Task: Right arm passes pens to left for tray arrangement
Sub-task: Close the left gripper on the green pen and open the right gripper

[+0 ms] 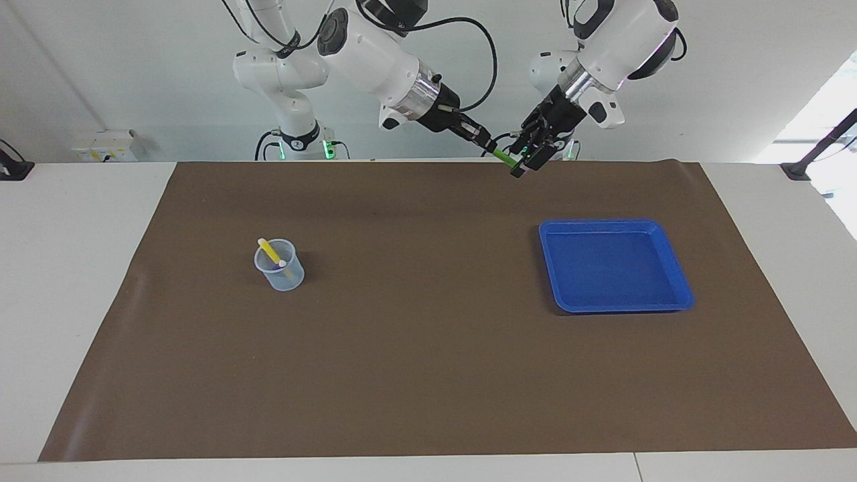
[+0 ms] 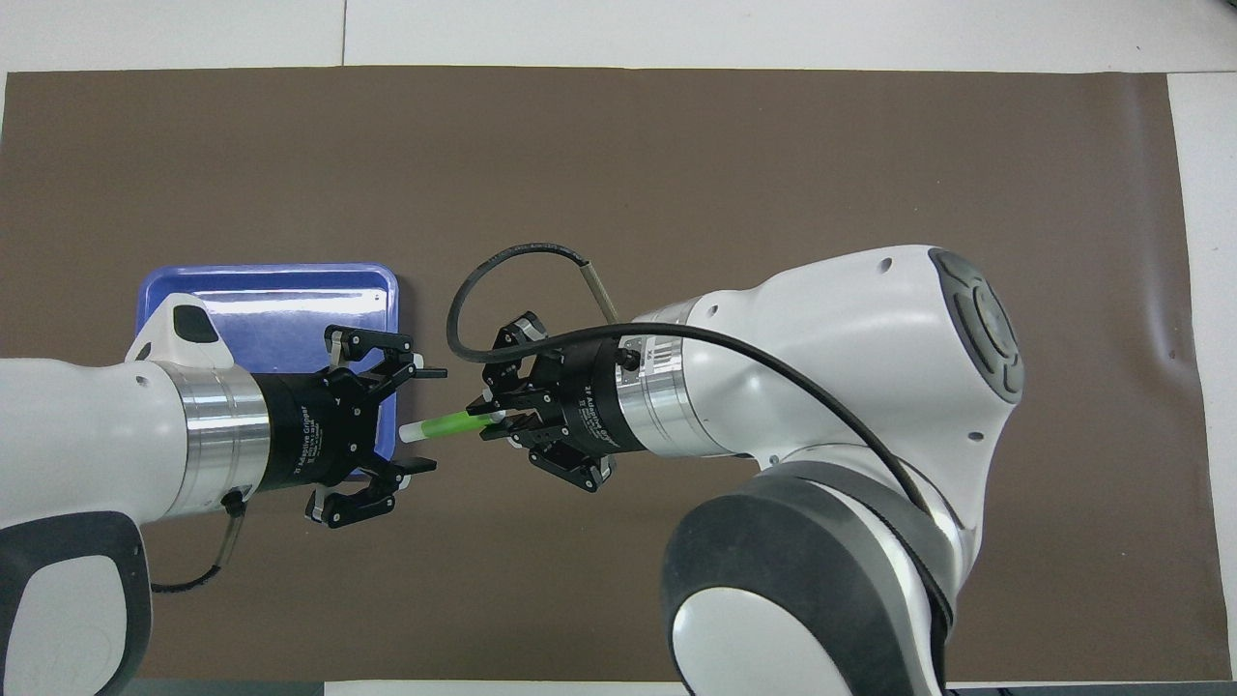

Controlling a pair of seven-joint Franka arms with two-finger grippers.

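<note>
A brown mat (image 1: pixel 428 314) covers most of the white table (image 1: pixel 80 268). Both arms hang above the mat's edge nearest the robots, at about twelve o'clock in the facing view and at about six to nine o'clock in the overhead view.

The right arm (image 2: pixel 831 387) is the biggest thing in the overhead view and fills its five o'clock part. Its wrist points toward nine o'clock there. The left arm (image 2: pixel 97 435) comes in at about eight o'clock and points toward three o'clock, so the two wrists face each other.

The blue tray (image 1: pixel 614 264) lies flat on the mat toward the left arm's end, at about three o'clock in the facing view. It holds no pen. The left arm partly covers it in the overhead view.

A clear cup (image 1: pixel 280 266) stands on the mat toward the right arm's end, at about nine o'clock in the facing view. A yellow pen (image 1: pixel 270 252) leans in it. A second whitish tip shows beside it.

The right gripper (image 2: pixel 495 418) is clenched on the green pen (image 2: pixel 446 424), which sticks out slanting down with its whitish tip toward the left gripper (image 2: pixel 421 418). The left gripper's fingers (image 2: pixel 425 371) stand spread on either side of that tip, not touching it.
</note>
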